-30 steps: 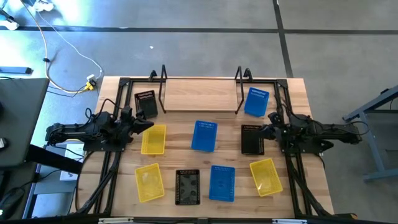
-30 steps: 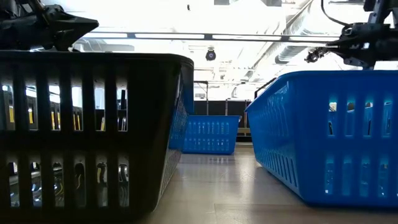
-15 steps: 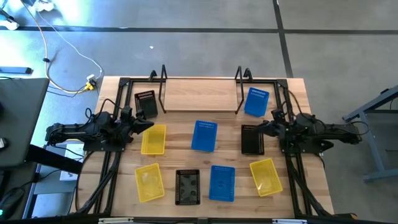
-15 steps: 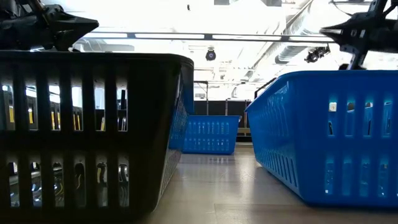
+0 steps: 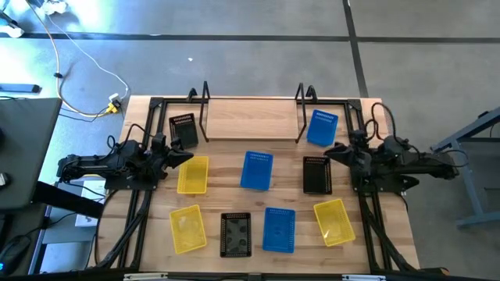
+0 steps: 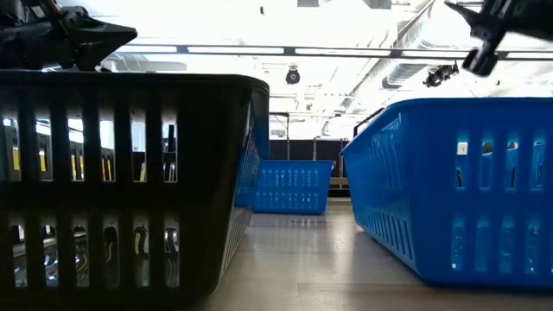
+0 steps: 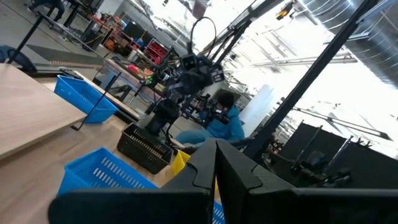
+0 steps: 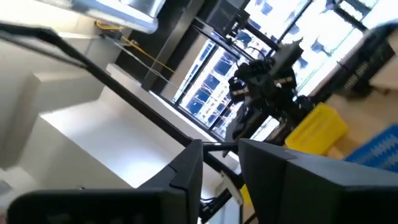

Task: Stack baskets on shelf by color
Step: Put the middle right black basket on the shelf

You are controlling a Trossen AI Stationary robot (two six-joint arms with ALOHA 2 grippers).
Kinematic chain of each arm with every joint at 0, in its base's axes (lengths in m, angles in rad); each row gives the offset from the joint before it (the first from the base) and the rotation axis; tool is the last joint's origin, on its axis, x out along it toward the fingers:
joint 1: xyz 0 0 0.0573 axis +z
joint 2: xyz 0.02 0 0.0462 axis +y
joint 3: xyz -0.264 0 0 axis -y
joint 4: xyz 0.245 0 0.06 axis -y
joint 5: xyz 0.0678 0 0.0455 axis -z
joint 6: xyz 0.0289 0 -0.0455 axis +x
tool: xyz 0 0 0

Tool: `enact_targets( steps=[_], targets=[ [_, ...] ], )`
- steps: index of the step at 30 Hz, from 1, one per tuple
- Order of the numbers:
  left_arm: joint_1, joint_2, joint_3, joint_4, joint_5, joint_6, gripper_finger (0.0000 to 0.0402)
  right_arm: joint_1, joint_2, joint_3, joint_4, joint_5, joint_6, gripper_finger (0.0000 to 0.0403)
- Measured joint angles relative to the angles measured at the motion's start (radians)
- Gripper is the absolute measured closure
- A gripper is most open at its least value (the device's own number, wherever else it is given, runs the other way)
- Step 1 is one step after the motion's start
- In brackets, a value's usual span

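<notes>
The right gripper [image 5: 334, 153] hovers with jaws slightly apart and empty, high above the black basket [image 5: 316, 174], probably lining up to grasp its rim. Farther out, a blue basket [image 5: 321, 127] lies beside the shelf [image 5: 250, 117], which is bare. The left gripper [image 5: 181, 156], jaws together, waits over a yellow basket [image 5: 193, 174].

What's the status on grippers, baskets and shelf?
Left gripper shut, empty, over the yellow basket. Right gripper slightly open, empty, above the black basket. Shelf bare; all baskets on the table.
</notes>
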Motion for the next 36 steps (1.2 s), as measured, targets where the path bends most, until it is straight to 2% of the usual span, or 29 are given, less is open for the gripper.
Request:
enact_targets(
  steps=[2, 10, 13, 25, 36],
  targets=[
    [0.000, 0.000, 0.000, 0.000, 0.000, 0.020, 0.0401, 0.000, 0.044, 0.057, -0.045, -0.001, -0.038, 0.0309],
    [0.000, 0.000, 0.000, -0.001, 0.003, 0.035, 0.0401, 0.000, 0.255, 0.297, -0.506, -0.005, -0.096, 0.0309],
    [0.000, 0.000, 0.000, -0.001, 0.003, 0.035, 0.0401, 0.000, 0.327, 0.360, -0.605, -0.017, -0.123, 0.0309],
    [0.000, 0.000, 0.000, -0.004, 0.003, 0.035, 0.0401, 0.000, 0.567, 0.539, -0.776, -0.093, -0.228, 0.0309],
    [0.000, 0.000, 0.000, -0.010, 0.003, 0.035, 0.0401, 0.050, 0.732, 0.569, -0.902, -0.108, -0.281, 0.0309]
  ],
)
